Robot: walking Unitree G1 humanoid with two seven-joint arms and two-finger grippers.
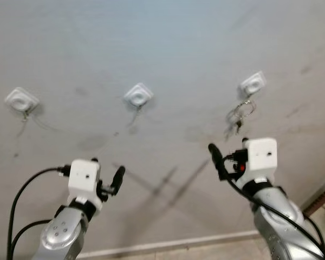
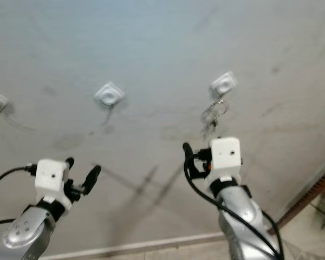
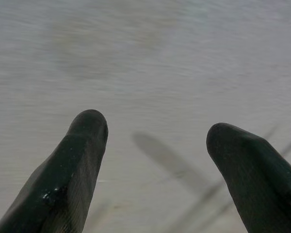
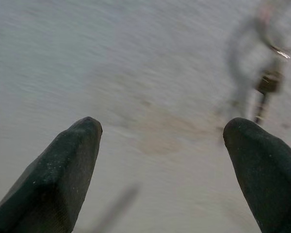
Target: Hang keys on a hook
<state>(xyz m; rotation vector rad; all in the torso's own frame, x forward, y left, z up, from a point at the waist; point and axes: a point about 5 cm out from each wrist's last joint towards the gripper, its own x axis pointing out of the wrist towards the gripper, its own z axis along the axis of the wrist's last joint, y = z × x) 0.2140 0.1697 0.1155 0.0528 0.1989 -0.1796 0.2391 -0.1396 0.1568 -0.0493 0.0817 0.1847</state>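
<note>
A: Look at the right gripper [image 1: 227, 154]. Are its jaws apart?

B: Yes, wide apart, with nothing between them. In the right wrist view there is only bare wall [image 4: 136, 73] in the gap between the two black fingers [image 4: 58, 179].

A: And the left gripper [image 1: 107, 174]?

B: Its jaws are spread too, and they hold nothing. It is lower on the wall, well apart from the hooks.

A: Where are the keys [image 1: 238, 116]?

B: They hang on the right hook [image 1: 253, 83], just above the right gripper. The gripper does not touch them.

A: Can the wrist camera see them?

B: A bit. It shows a blurry ring and a small dark key, I think, off to one side.

A: More hooks?

B: Two: a middle hook [image 1: 138, 95] and a left hook [image 1: 21, 99]. A thin thing dangles from each, too small to tell.
</note>
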